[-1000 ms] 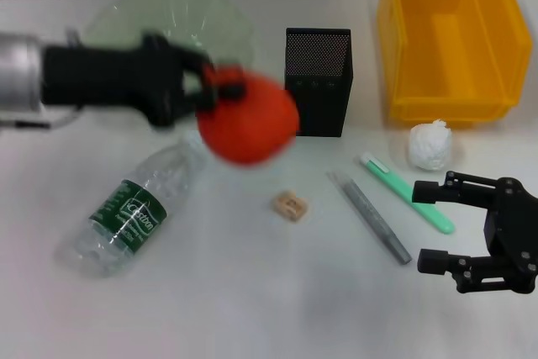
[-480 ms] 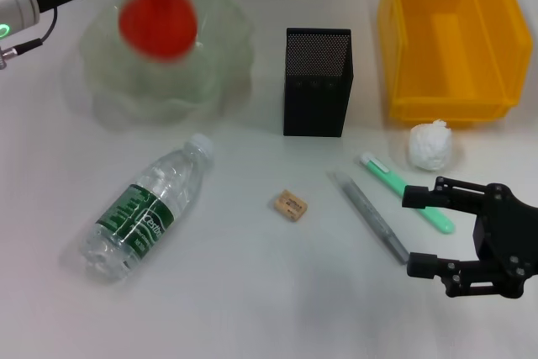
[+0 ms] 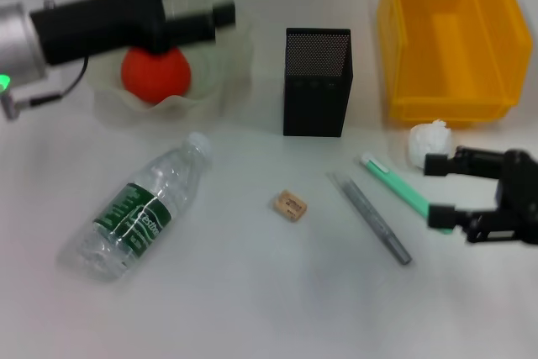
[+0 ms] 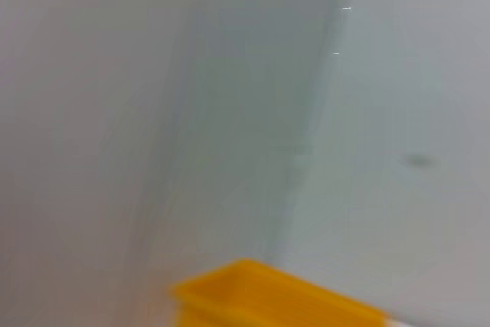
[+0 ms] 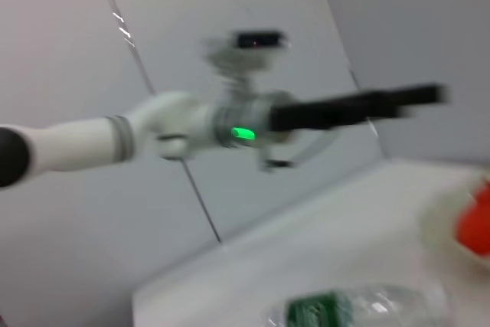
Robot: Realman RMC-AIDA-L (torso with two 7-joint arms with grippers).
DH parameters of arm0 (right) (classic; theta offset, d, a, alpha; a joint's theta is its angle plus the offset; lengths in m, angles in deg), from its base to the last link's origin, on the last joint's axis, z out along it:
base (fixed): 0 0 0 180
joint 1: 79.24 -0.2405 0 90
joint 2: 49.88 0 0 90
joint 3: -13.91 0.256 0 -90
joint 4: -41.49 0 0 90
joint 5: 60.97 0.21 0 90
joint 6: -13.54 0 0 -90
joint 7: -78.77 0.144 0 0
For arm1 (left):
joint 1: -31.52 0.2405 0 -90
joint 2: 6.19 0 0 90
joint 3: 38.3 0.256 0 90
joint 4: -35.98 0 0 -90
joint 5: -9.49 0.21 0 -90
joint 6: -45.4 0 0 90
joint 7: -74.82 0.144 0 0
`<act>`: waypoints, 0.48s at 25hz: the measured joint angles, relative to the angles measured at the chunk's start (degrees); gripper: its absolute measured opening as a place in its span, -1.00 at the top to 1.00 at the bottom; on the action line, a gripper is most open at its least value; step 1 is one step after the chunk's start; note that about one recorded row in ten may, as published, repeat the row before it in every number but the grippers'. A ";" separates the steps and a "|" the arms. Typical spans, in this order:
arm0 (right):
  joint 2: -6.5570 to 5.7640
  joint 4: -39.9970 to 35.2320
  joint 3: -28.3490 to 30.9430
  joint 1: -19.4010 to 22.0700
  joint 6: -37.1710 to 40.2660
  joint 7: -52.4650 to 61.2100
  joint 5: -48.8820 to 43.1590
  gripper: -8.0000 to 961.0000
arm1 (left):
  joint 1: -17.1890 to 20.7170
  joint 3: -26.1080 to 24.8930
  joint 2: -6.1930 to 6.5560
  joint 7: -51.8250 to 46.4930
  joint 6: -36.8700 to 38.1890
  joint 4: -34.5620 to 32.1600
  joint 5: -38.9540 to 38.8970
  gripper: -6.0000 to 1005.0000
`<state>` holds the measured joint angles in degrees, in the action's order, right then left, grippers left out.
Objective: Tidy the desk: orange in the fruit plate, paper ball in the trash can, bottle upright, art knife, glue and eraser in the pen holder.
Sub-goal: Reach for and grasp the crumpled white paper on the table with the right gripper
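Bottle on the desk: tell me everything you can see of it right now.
The bottle is a small clear plastic one with a dark green label around its middle and a white cap. It lies on its side on the white desk, near the robot's left, cap pointing toward the pale-green plate and base toward the robot. It looks empty or nearly so. Nothing touches it but the desk. The right wrist view catches part of it too.

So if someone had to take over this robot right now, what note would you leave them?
Left end effector: above the fruit plate, open, holding nothing.
Right end effector: open, well above the desk beside the paper ball.
Done: orange in the plate.
Left: paper ball into the trash can; bottle stood upright; eraser, green-handled tool and grey stick into the pen holder.
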<state>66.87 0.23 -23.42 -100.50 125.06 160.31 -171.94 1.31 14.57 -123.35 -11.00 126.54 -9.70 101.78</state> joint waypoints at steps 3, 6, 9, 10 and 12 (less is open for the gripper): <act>-0.45 -11.59 -0.14 -1.69 0.24 15.56 -4.75 -0.75 | 1.20 0.19 0.96 0.32 10.55 -0.60 1.49 -0.64; -0.35 -23.98 -1.29 -3.39 0.81 28.34 -11.06 -0.73 | 1.58 -0.02 1.28 1.14 17.92 -1.34 6.15 -0.65; -0.24 -35.55 -4.28 -6.66 1.91 40.68 -19.59 -0.70 | 1.72 -0.06 1.14 1.73 20.94 -1.85 11.36 -0.65; -0.16 -38.32 -5.55 -7.90 2.25 43.63 -22.49 -0.69 | 1.71 -0.05 1.02 1.70 21.05 -1.85 12.09 -0.65; 0.05 -42.03 -8.17 -10.28 2.48 48.35 -28.39 -0.68 | 1.80 -0.05 0.85 1.58 21.04 -1.70 13.29 -0.65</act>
<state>66.93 -41.80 -31.58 -110.78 127.53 208.67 -200.33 3.11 14.52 -122.51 -9.42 147.58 -11.40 115.07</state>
